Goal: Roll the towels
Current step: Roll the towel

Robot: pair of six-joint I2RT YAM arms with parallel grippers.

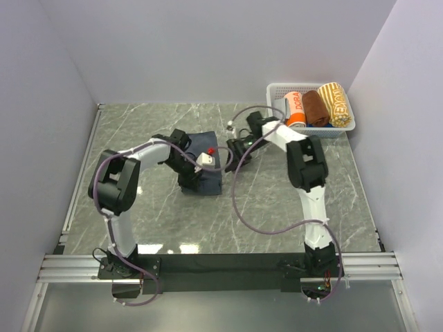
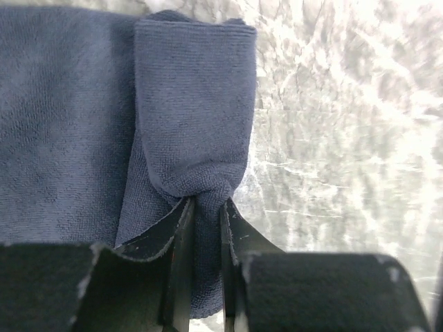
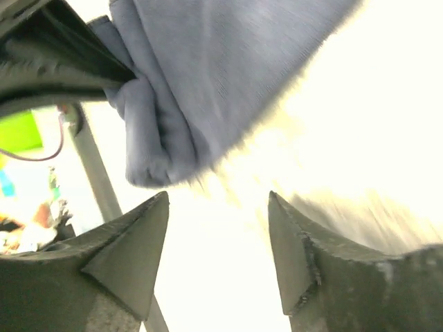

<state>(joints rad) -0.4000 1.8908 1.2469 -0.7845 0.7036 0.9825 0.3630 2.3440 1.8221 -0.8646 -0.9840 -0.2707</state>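
The navy-blue towel [image 1: 206, 164] lies folded on the marble table at the centre. In the left wrist view its near edge [image 2: 194, 117] is turned over into a thick fold. My left gripper [image 2: 205, 207] is shut on that fold, cloth pinched between both fingers; it sits over the towel in the top view [image 1: 197, 166]. My right gripper [image 3: 218, 200] is open and empty, its tips just short of the towel's bunched corner [image 3: 149, 155]. In the top view the right gripper [image 1: 232, 153] is at the towel's right edge.
A white lattice basket [image 1: 277, 90] at the back right holds three rolled towels: orange-white [image 1: 296, 108], brown [image 1: 316, 107] and yellow patterned [image 1: 337, 104]. White walls close in the table on three sides. The arms' cables loop over both halves of the table.
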